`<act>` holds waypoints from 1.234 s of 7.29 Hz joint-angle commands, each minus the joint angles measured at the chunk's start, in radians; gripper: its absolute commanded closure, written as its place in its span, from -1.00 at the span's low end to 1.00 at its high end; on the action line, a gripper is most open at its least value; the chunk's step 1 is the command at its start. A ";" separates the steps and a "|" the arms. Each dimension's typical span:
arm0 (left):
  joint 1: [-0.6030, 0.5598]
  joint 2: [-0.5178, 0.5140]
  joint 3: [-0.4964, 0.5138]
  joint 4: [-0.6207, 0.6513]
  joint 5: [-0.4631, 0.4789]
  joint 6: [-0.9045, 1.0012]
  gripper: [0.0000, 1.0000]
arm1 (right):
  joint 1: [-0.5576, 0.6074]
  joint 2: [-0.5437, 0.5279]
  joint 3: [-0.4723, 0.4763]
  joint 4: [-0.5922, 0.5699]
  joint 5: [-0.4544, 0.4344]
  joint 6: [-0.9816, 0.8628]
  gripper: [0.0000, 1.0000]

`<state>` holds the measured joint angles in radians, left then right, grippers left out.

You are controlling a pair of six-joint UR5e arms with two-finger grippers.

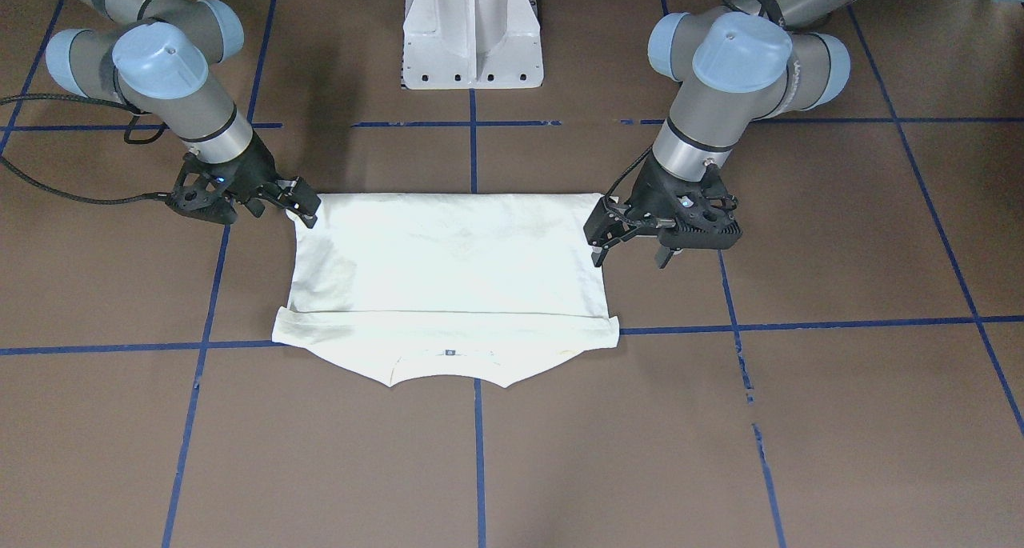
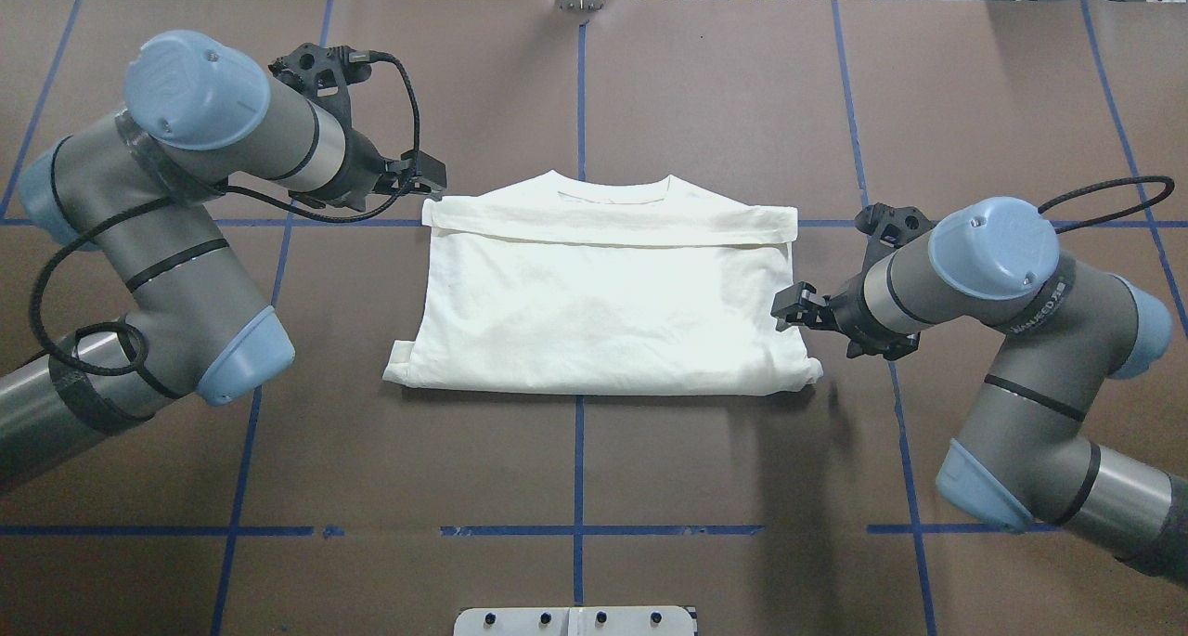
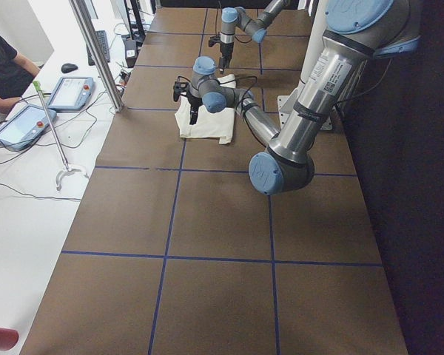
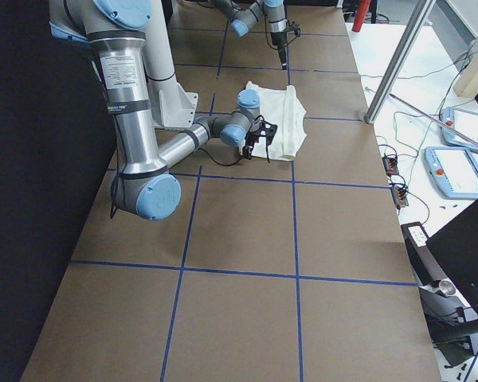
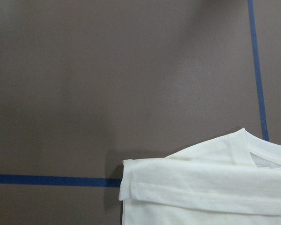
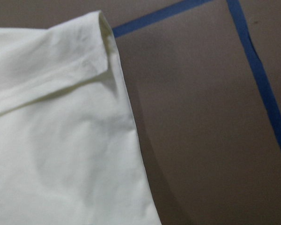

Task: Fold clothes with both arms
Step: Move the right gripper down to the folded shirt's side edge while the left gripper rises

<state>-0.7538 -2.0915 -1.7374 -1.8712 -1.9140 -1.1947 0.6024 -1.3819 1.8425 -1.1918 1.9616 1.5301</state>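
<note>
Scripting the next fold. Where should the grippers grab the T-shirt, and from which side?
Likely the two corners of the edge opposite the collar, one per gripper, coming in low from the outer sides. The T-shirt lies flat, so only edges give purchase. The open left gripper and right gripper sit at either side.

The folded cream-white long-sleeved T-shirt (image 2: 594, 302) is lying mid-table on the brown taped tabletop (image 2: 742, 88), collar (image 2: 613, 191) far, with the black left gripper (image 2: 431, 179) sitting by its far-left corner and the black right gripper (image 2: 788, 308) beside its right edge.
</note>
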 commanded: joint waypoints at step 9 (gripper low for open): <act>0.004 0.001 -0.103 0.014 0.004 -0.003 -0.98 | -0.076 -0.011 0.011 -0.012 -0.090 0.068 1.00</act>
<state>-0.7502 -2.0894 -1.8389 -1.8576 -1.9110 -1.1986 0.5227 -1.3907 1.8496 -1.2028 1.8705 1.5984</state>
